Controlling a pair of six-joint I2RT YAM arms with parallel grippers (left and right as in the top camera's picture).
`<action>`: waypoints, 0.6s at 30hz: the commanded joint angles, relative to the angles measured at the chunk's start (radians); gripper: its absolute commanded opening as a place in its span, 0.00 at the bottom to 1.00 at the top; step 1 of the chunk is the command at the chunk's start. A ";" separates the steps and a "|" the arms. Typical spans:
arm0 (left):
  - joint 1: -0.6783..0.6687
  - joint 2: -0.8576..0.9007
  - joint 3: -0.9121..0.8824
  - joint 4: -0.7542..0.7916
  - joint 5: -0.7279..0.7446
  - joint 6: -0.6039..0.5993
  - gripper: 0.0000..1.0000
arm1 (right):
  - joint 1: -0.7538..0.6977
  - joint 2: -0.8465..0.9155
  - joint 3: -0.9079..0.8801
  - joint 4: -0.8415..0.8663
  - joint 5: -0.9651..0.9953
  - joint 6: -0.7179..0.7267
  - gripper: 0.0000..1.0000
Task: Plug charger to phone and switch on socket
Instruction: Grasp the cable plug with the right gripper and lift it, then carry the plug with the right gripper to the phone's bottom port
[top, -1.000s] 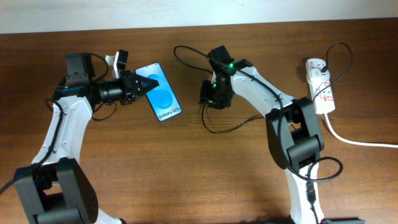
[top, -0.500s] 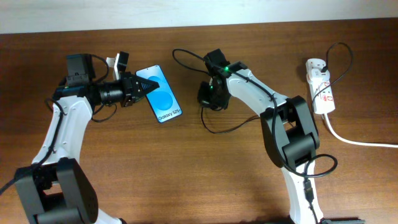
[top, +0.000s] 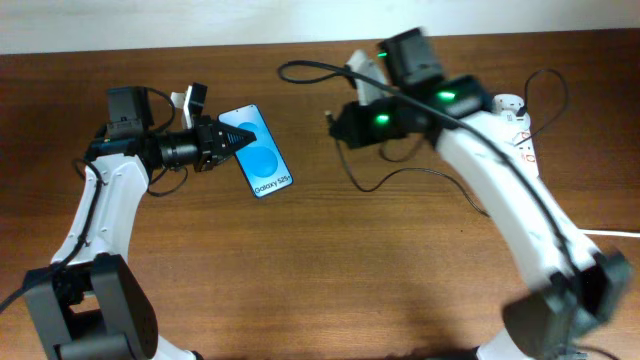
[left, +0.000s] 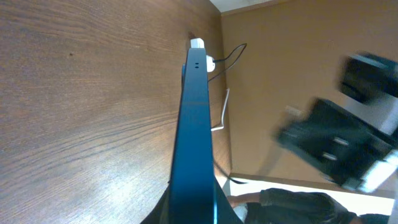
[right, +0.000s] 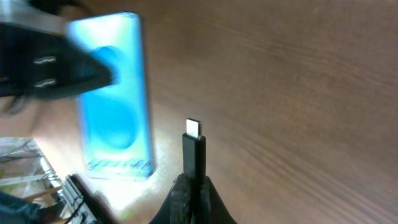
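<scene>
The phone (top: 259, 153), with a blue screen, is held tilted over the table by my left gripper (top: 226, 142), which is shut on its left edge. In the left wrist view the phone (left: 194, 130) is edge-on between the fingers (left: 193, 214). My right gripper (top: 347, 123) is shut on the charger plug (top: 329, 117), raised to the right of the phone. In the right wrist view the plug (right: 193, 152) stands up from the jaws (right: 191, 190), silver tip toward the blurred phone (right: 115, 118). The black cable (top: 400, 176) trails across the table. The socket (top: 521, 150) lies at the far right, partly behind my right arm.
The socket's thick white cord (top: 598, 232) runs off the right edge. A loop of black cable (top: 291, 69) hangs from my right arm, to the right of the phone. The socket also shows small and far in the left wrist view (left: 198, 45).
My right arm has lifted and swung up and to the right, carrying the plug off the table. The left arm and the phone have not moved.
</scene>
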 joint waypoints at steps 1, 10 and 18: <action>0.001 -0.004 0.008 0.003 0.045 -0.002 0.00 | -0.053 -0.151 0.013 -0.079 -0.091 -0.106 0.04; 0.001 -0.004 0.008 0.003 0.050 -0.004 0.00 | -0.122 -0.566 -0.079 -0.337 -0.098 -0.160 0.04; -0.023 -0.004 0.008 0.189 0.254 -0.056 0.00 | -0.098 -0.617 -0.587 0.032 -0.341 0.000 0.04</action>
